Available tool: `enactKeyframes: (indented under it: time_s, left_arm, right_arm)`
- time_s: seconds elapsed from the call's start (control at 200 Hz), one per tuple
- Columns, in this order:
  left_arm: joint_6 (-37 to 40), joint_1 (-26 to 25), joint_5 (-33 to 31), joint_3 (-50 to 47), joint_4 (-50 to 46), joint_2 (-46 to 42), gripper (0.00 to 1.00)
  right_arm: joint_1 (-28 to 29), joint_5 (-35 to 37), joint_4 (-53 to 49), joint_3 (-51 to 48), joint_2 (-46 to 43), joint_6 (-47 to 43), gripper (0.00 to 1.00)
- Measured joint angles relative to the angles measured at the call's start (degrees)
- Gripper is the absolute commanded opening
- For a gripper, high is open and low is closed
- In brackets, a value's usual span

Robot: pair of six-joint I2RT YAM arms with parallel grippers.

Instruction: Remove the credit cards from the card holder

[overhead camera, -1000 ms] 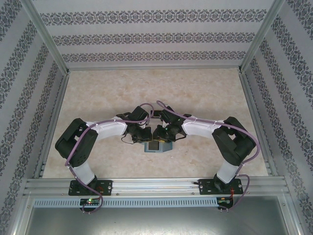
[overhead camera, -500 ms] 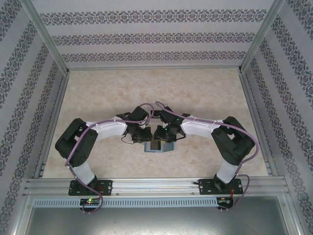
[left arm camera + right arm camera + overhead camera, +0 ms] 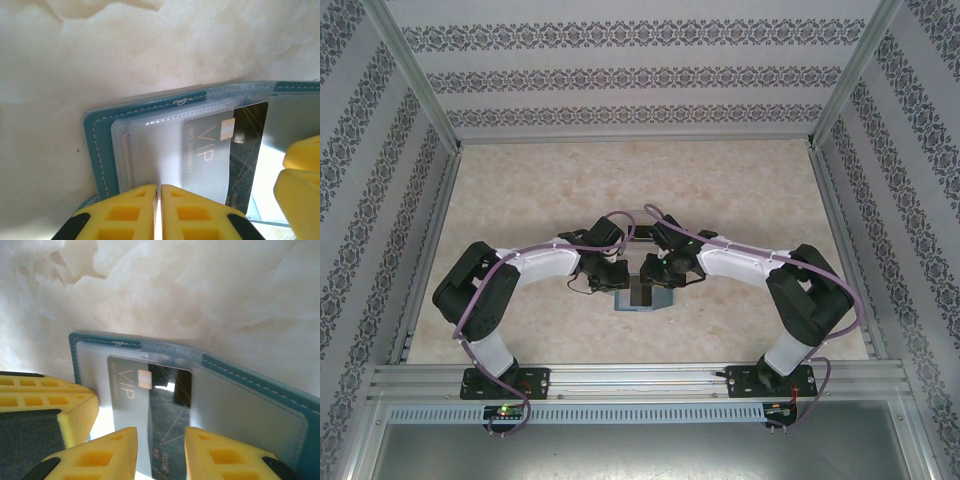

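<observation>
The teal card holder (image 3: 100, 145) lies open on the table between the two wrists (image 3: 642, 302). Its clear sleeves are fanned out, and my left gripper (image 3: 159, 187) is shut on the edge of one sleeve (image 3: 150, 150). A dark credit card (image 3: 170, 415) marked VIP sticks halfway out of a frosted sleeve; its other half shows pale through the plastic (image 3: 210, 155). My right gripper (image 3: 160, 432) hangs just over that card, jaws apart, the bare dark half showing in the gap between them. Its yellow fingers (image 3: 300, 185) show in the left wrist view.
The holder sits near the front middle of the pale marbled table (image 3: 620, 180). Aluminium frame posts and patterned walls close in the left, right and back sides. A metal rail (image 3: 640, 378) carries both arm bases at the near edge.
The right arm's elbow has swung outward to the right and its wrist has shifted slightly over the holder. The left arm holds still.
</observation>
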Motion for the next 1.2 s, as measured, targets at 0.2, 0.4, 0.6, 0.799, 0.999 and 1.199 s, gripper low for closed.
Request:
enactKeyframes:
  time_s: [0.2,0.4,0.6,0.799,0.999,1.199]
  left_arm:
    - [0.6,0.0,-0.9,0.4,-1.3,0.0,0.12]
    - [1.0,-0.2,-1.2,0.5,-1.5,0.0,0.11]
    - [1.3,-0.3,-1.6,0.9,-2.1,0.1,0.12]
    - [1.3,-0.3,-1.9,1.0,-2.4,0.1,0.11]
    - [1.5,-0.3,-2.5,1.7,-3.4,0.6,0.11]
    - [1.5,-0.4,-2.9,1.8,-3.6,0.6,0.11]
  right_arm:
    - [-0.8,-1.7,2.4,-2.2,0.3,0.0,0.31]
    - [-0.8,-4.9,8.2,-4.4,2.4,0.0,0.31]
    - [-1.4,-7.3,12.0,-5.5,3.2,0.1,0.3]
    - [-2.6,-10.4,17.7,-8.5,3.0,1.0,0.27]
    - [-4.6,-15.4,27.9,-13.5,2.8,3.4,0.2]
    - [-5.0,-16.7,33.5,-16.0,2.8,4.9,0.14]
